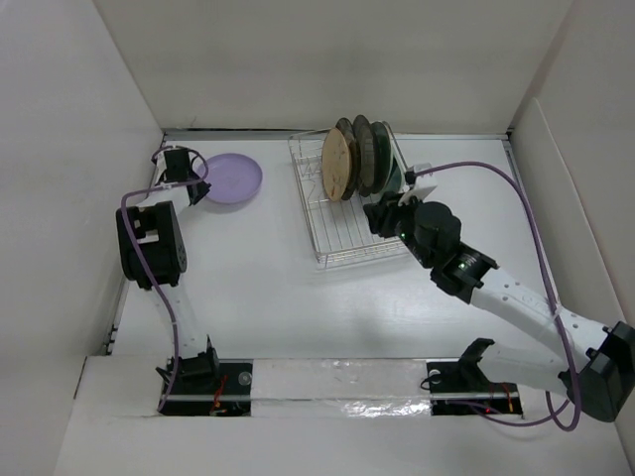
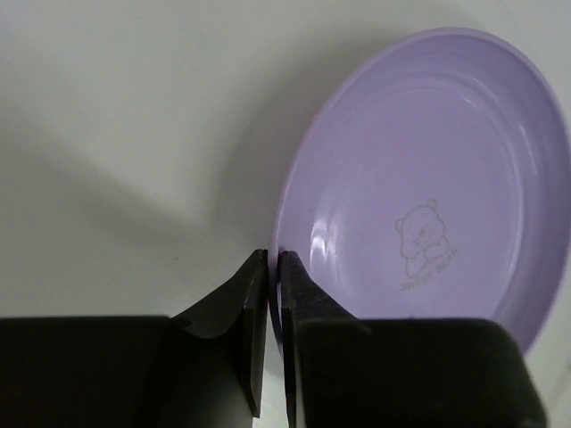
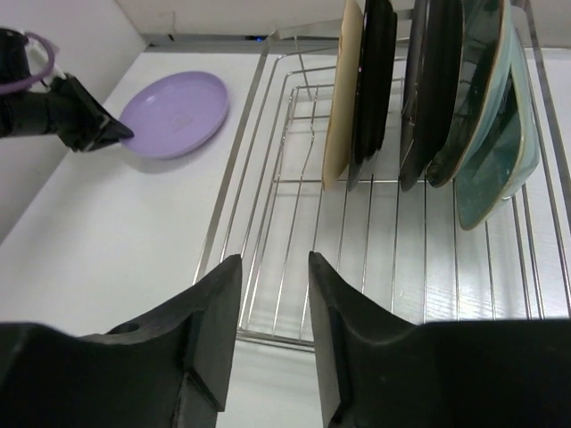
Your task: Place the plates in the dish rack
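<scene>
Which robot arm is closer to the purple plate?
Left. The left end effector grips the lavender plate by its rim; the right end effector hovers open at the dish rack.

The purple plate [image 2: 428, 152] has a tiny bear [image 2: 423, 234] drawn in pale lines in its middle, and the table [image 1: 258, 297] is white. In the silver dish rack [image 1: 342, 238] are a tan plate [image 3: 342, 98], a black plate [image 3: 375, 80], a dark grey-brown plate [image 3: 437, 89] and a shiny dark green plate [image 3: 495, 134]. The left fingers [image 2: 254, 330] and the right fingers [image 3: 210, 312] are black.

Right pincer [image 3: 273, 259], fingers apart, hovers over the dish rack [image 3: 393, 267] holding upright plates [image 3: 428, 89].
</scene>
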Robot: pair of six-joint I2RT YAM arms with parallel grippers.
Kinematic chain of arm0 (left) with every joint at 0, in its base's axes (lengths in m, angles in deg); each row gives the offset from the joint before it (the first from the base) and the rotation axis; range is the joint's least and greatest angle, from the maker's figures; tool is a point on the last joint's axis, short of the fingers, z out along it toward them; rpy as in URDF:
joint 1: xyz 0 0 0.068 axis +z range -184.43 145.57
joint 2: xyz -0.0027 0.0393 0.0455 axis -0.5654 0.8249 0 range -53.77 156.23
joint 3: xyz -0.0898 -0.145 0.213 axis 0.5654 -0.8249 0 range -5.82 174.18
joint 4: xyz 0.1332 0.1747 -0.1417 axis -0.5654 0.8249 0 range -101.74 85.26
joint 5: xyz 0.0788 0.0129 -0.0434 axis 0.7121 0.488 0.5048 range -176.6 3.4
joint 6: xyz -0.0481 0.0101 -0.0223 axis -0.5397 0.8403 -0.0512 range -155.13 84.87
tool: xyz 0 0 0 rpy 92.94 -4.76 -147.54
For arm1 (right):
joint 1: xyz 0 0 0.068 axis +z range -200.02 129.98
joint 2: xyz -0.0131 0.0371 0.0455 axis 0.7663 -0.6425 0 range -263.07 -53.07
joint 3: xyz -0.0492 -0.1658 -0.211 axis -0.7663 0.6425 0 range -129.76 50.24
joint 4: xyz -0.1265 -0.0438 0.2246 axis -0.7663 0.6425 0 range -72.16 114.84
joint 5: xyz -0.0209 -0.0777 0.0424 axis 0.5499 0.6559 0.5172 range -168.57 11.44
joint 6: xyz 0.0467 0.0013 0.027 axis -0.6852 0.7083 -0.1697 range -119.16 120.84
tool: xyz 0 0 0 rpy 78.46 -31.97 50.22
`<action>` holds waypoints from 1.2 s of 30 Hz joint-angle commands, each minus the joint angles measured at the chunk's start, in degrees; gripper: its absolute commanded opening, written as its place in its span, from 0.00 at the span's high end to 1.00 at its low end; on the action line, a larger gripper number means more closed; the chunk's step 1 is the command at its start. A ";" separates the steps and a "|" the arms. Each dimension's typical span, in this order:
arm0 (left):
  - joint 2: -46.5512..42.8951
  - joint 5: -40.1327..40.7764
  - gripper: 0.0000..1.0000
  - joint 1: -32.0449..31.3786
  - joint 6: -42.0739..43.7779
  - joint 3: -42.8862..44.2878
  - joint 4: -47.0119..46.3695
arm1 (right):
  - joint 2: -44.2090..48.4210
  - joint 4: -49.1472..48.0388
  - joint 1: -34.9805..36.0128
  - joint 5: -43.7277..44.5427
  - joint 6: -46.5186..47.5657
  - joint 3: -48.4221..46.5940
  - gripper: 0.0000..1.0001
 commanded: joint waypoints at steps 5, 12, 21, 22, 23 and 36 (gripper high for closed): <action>-22.55 -15.11 1.00 -1.45 -4.21 -12.59 -7.04 | -2.10 -3.48 -0.29 -5.55 -1.14 -5.34 0.41; -41.62 -14.58 1.00 -4.00 -5.19 -20.42 -9.15 | -10.70 -0.77 -0.29 -8.19 1.40 -14.47 0.23; -55.62 -16.24 1.00 -13.59 -2.28 -27.71 -8.71 | -21.53 3.20 -0.29 -15.21 2.21 -30.74 0.18; -56.49 -18.16 1.00 -13.59 -2.28 -29.55 -8.98 | -22.23 2.76 -0.29 -15.40 2.03 -31.36 0.18; -57.29 -19.05 1.00 -13.59 -2.02 -30.26 -8.98 | -24.07 2.84 -0.29 -15.23 1.77 -31.97 0.18; -67.31 -27.05 1.00 -13.59 -0.26 -35.45 -9.41 | -31.73 -0.85 0.24 -16.36 -2.28 -31.01 0.79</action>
